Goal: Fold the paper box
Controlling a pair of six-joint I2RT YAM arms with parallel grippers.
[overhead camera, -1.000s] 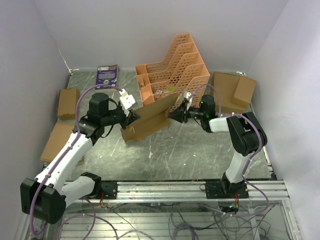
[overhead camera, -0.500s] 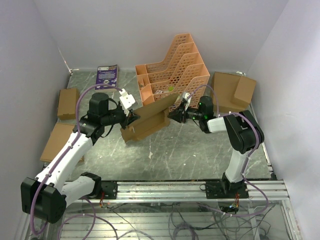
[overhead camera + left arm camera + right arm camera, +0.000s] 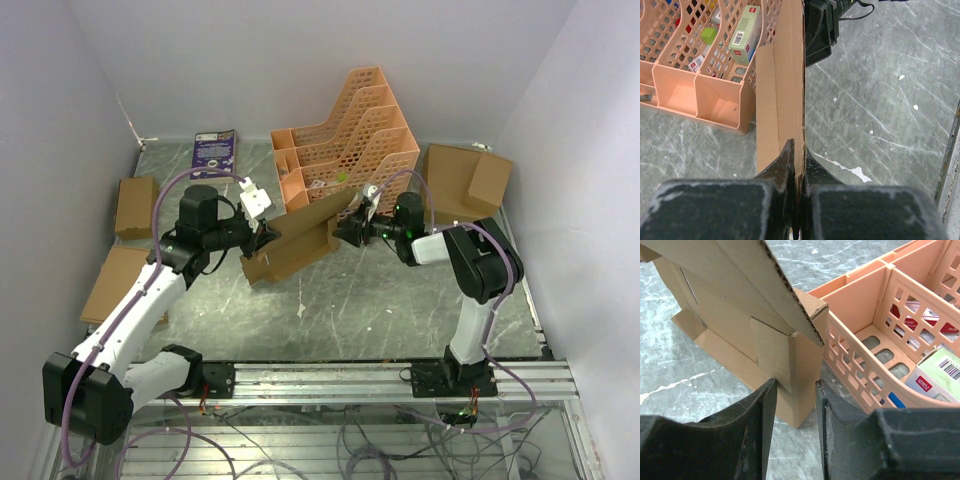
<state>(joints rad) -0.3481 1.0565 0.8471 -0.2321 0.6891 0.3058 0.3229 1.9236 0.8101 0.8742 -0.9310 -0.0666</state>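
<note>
Top external view has the paper box [image 3: 295, 240] standing on edge near the middle of the surface [image 3: 400, 310], half-formed, with the orange file rack [image 3: 345, 130] just beside it at 12 o'clock. The left gripper [image 3: 262, 238] has its jaws pinched tight on the sheet's 9 o'clock end. The right gripper [image 3: 345, 225] meets the 3 o'clock end, its jaws a narrow way apart on either side of a folded corner; whether they press it or merely bracket it, I cannot tell.

The board looks light and fairly stiff: corrugated, likely to bend cleanly only along its scored lines and to crease or tear if squeezed across a flap. Broad panel edges close to a score seem the safest places to take hold, rather than the thin tabs.

Left wrist view sees the sheet almost edge-on, so its panels merge. The face toward the rack, the bottom edge and any slots for the tabs are hidden or too indistinct.
</note>
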